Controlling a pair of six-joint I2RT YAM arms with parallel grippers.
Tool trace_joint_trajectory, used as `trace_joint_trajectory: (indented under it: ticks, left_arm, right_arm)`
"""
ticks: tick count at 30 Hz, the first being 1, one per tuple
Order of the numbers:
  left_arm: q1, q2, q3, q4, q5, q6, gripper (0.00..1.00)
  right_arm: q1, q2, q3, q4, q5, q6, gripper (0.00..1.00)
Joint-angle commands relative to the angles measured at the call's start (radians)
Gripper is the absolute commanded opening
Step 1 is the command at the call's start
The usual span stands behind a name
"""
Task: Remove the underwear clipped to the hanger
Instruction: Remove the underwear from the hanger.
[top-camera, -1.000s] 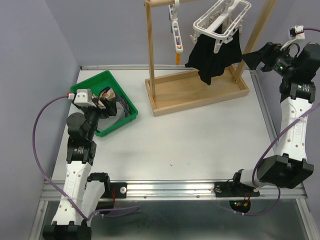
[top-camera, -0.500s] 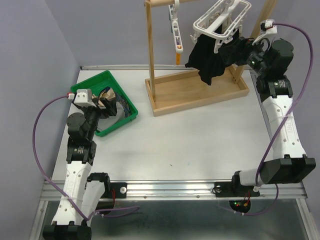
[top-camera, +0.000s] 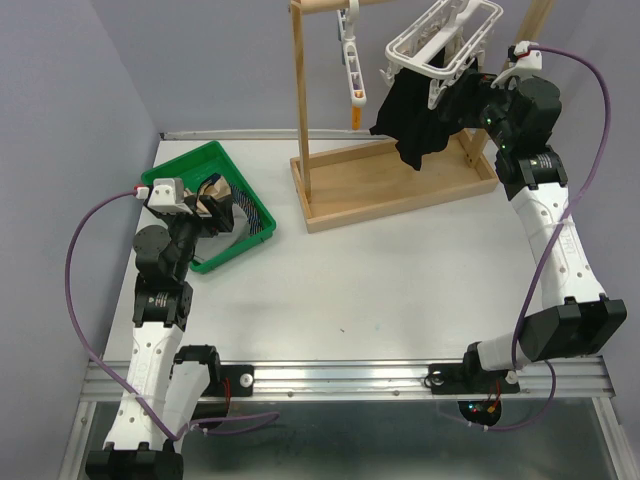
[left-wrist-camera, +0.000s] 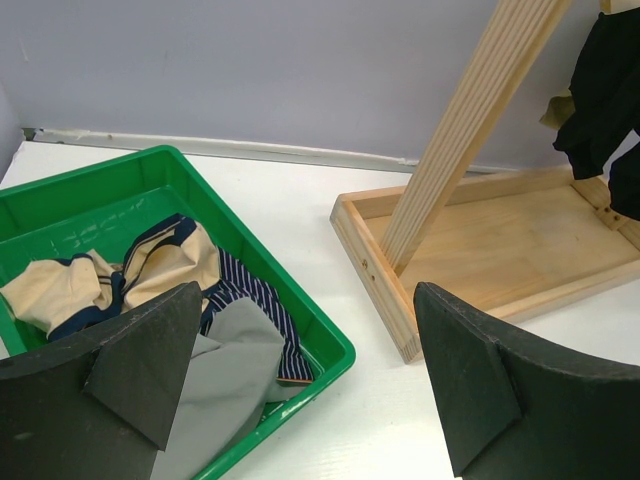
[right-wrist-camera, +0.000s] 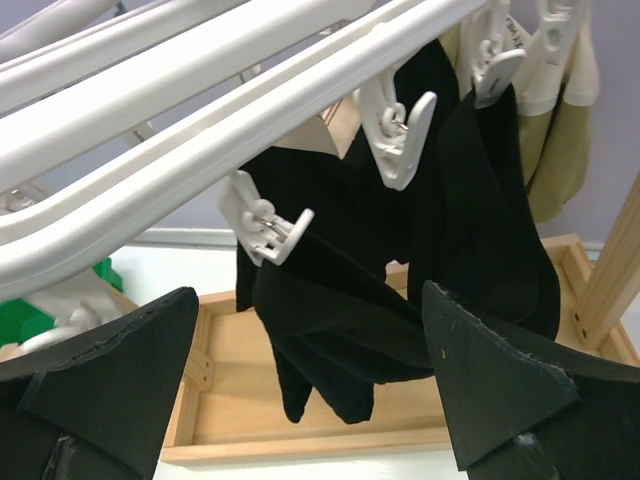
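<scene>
Your right gripper (right-wrist-camera: 310, 330) stands wide open and holds nothing, close in front of the black underwear (right-wrist-camera: 480, 220), which hangs from white clips (right-wrist-camera: 395, 140) on the white hanger (right-wrist-camera: 200, 100) above the wooden stand (left-wrist-camera: 480, 110). Your left gripper (left-wrist-camera: 305, 300) is also spread wide and empty over the green tray (left-wrist-camera: 320, 340), where tan, striped navy and grey underwear (left-wrist-camera: 170, 260) lies piled.

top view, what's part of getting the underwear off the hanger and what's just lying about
For the job: black underwear, white clip hanger, open right gripper, green bin.
Lying about: wooden rack, white clip strip hanging on its left, purple cables.
</scene>
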Motion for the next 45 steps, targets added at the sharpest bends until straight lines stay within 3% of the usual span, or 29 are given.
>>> trace_joint_trajectory:
  ticks: [1, 29, 45]
  left_arm:
    - [0.006, -0.006, -0.001, 0.042, 0.022, 0.011, 0.99]
    - [0.006, -0.012, -0.006, 0.041, 0.017, 0.013, 0.99]
    - [0.006, -0.014, -0.006, 0.041, 0.017, 0.013, 0.99]
  right_arm:
    - [0.006, 0.005, 0.075, 0.076, 0.079, 0.027, 0.96]
    - [0.018, 0.091, 0.191, 0.107, 0.137, 0.193, 0.88]
    - [0.017, 0.114, 0.216, 0.108, 0.140, 0.181, 0.50]
